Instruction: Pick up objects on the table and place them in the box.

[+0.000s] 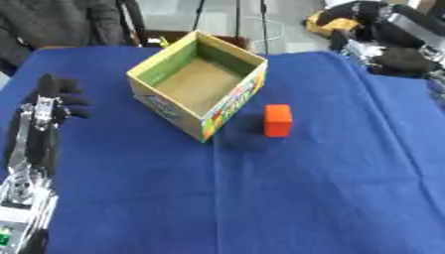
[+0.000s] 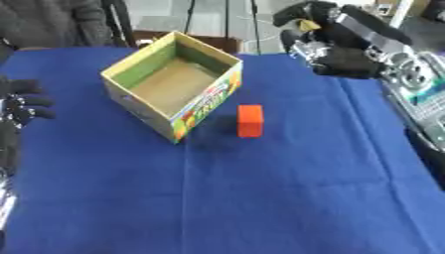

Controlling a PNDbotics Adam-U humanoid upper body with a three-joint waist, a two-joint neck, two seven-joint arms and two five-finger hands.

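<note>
- The table (image 1: 260, 198) is covered by a blue cloth that fills most of both views, with a crease running from near to far down its middle.
- The box (image 1: 228, 102) stands on the cloth left of centre and toward the far side. It is open at the top and turned so that one corner points to the near edge. Its inner walls are green and tan, its floor is plain brown, and its outer right wall carries bright printing. Nothing shows inside it.
- The right arm reaches in from the far right corner, silver and black. The right hand (image 2: 343, 59) hangs above the far right part of the table, well apart from the box, its dark fingers bent inward around nothing.
- The left hand (image 1: 54, 101) hangs above the table at the left edge, level with the box and clear of it. Its fingers are spread apart and mostly straight, holding nothing.
- The orange block (image 1: 277, 120) stands upright on the cloth just right of the box's near right wall, close beside it but not touching. Neither hand is near it.
</note>
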